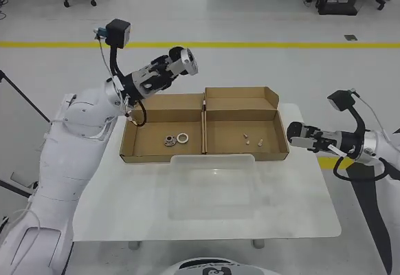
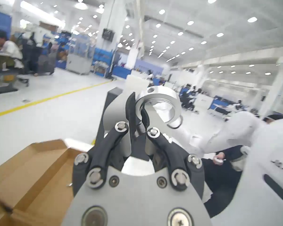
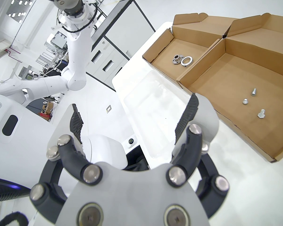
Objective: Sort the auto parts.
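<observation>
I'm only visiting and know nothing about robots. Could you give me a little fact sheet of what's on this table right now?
Left box: a ring and a flanged hub
Right box: three bolts
Clear tray: in front of both boxes
Left gripper: raised near the left box's far edge, shut on a second ring
Right gripper: open, by the table's right edge

Metal ring (image 2: 166, 94) rim partly hidden behind jaws; box (image 2: 26, 172) cropped.
</observation>
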